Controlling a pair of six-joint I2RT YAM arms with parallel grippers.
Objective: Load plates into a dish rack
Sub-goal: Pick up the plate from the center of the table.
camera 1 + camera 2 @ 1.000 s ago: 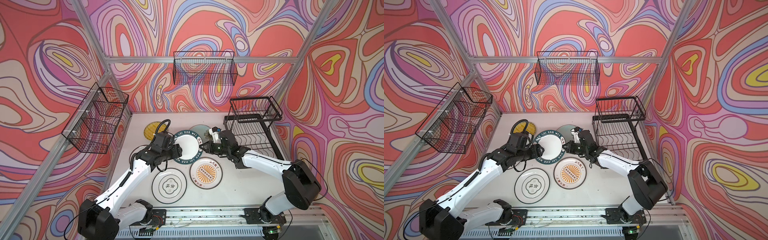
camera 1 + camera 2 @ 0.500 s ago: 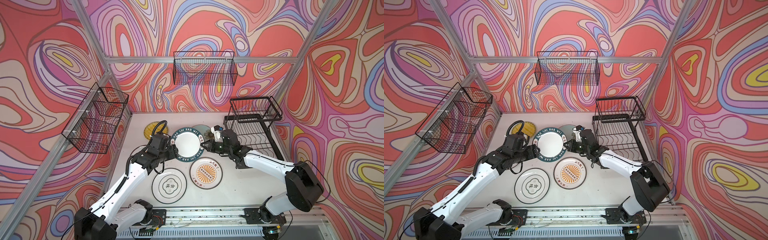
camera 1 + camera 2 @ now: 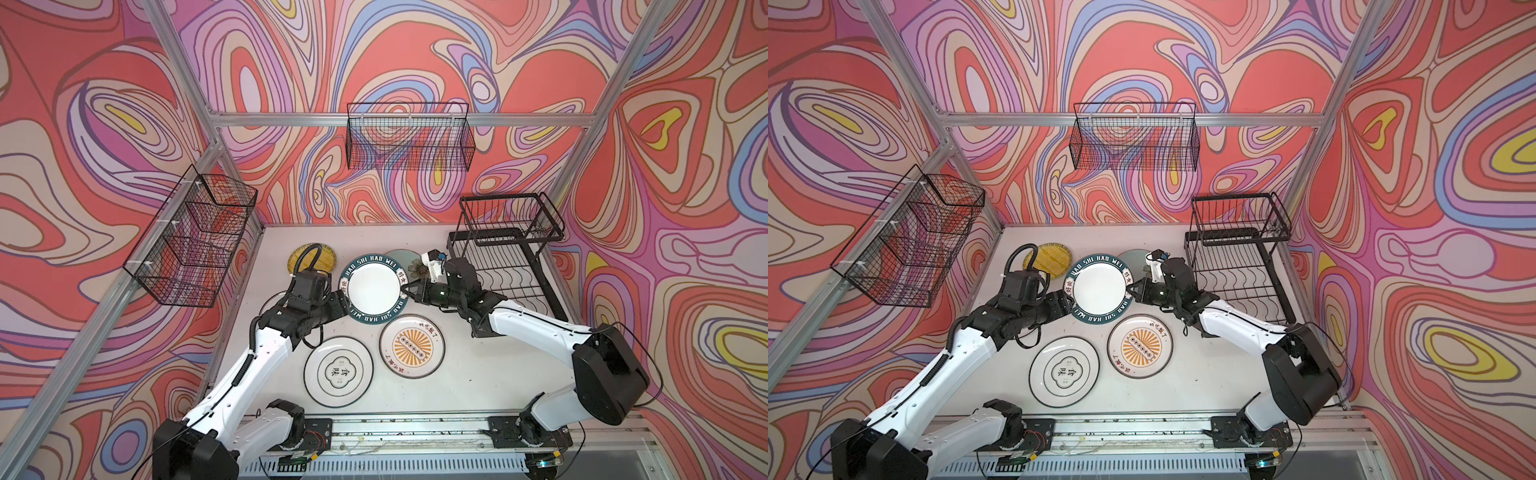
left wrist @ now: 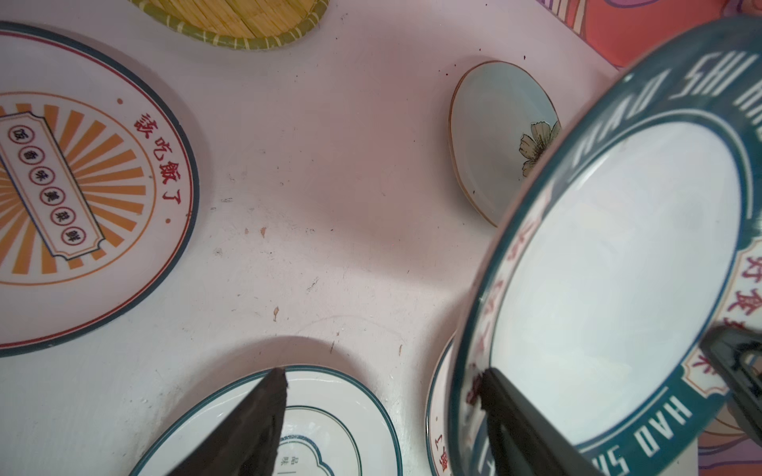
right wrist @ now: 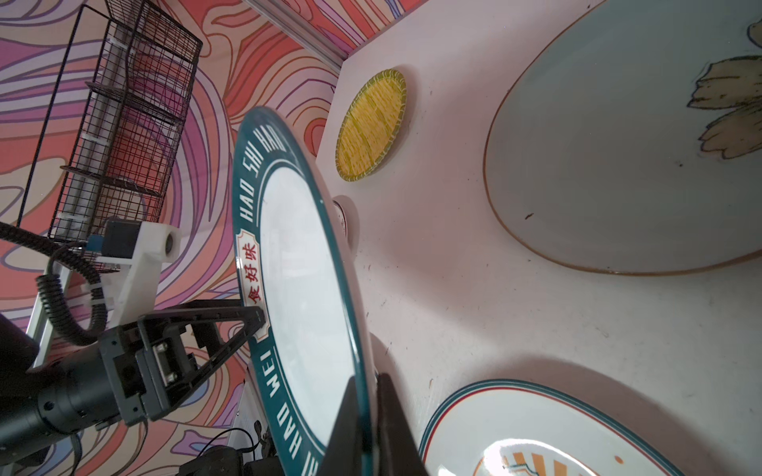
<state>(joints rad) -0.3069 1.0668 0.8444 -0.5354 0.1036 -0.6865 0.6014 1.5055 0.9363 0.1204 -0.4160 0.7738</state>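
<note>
Lettered-rim plate (image 3: 374, 291) is hanging tilted above the tabletop (image 3: 469, 374), with the dish rack (image 3: 511, 266) at its 3 o'clock. Right fingers (image 5: 391, 420) are pinching its 3 o'clock rim. Left fingers (image 4: 255, 420) are standing wide apart, straddling the 9 o'clock rim. Sunburst plate (image 3: 411, 347) is lying flat at 5 o'clock.

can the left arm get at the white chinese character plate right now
Probably yes: the left gripper is open, and the white plate lies uncovered close by; its jaws first must clear the lettered plate.
</note>
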